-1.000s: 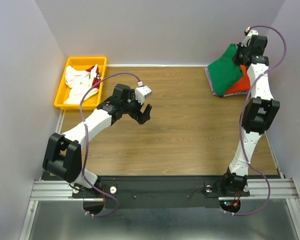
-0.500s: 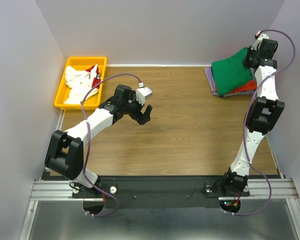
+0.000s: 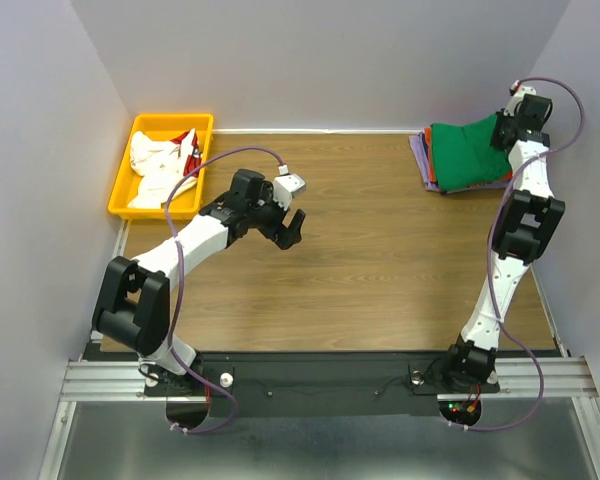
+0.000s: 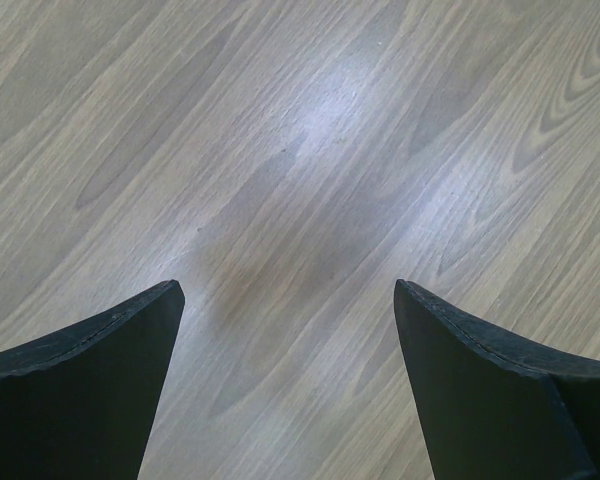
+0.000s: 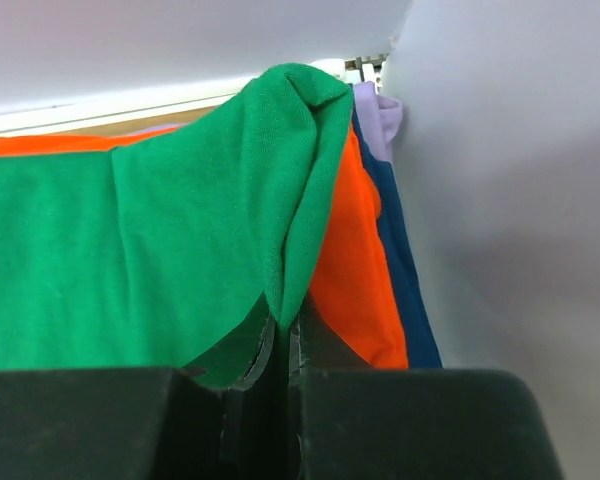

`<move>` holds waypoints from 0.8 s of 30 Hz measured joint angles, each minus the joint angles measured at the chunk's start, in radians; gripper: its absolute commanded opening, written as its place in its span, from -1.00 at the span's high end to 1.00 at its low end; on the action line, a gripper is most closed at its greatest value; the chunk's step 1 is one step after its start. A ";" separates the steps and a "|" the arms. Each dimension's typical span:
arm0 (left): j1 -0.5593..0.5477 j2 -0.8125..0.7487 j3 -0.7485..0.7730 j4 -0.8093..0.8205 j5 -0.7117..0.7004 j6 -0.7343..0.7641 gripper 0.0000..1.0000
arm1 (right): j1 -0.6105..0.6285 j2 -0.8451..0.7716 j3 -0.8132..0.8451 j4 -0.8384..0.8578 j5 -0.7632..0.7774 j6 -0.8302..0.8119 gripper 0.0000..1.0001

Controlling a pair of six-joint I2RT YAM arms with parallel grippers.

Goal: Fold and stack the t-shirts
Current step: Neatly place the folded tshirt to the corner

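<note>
Right gripper [image 3: 499, 131] is clamping the green t-shirt [image 3: 465, 155] edge upper right, left gripper [image 4: 287, 292] hanging wide open; should be lowering flat, square on the orange t-shirt [image 5: 345, 270].

The left gripper [image 4: 287, 286] hangs over a bare wood-grain worktop [image 4: 100, 120]. Its two black fingers [image 4: 80, 390] rise from the lower left and lower right corners of the view, spread wide apart. A pale sheen [image 4: 330, 130] crosses the grain above them, and a faint dim patch [image 4: 255, 275] lies between the fingertips.
</note>
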 measured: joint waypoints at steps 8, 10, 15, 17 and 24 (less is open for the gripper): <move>0.000 0.013 0.000 -0.003 -0.006 0.000 -0.97 | 0.000 0.039 0.023 0.040 0.046 -0.035 -0.24; 0.005 0.013 0.000 -0.003 -0.010 0.000 -0.97 | 0.000 0.056 0.047 0.046 0.073 -0.039 -0.48; 0.039 0.013 0.006 -0.008 0.003 -0.015 -0.97 | 0.000 0.058 0.067 0.076 0.100 -0.055 -0.76; 0.051 0.013 0.016 -0.008 0.008 -0.021 -0.97 | 0.000 0.049 0.063 0.079 0.093 -0.056 -0.79; 0.071 0.002 0.037 -0.010 0.020 -0.025 -0.97 | 0.000 -0.086 -0.101 0.084 -0.043 -0.056 -1.00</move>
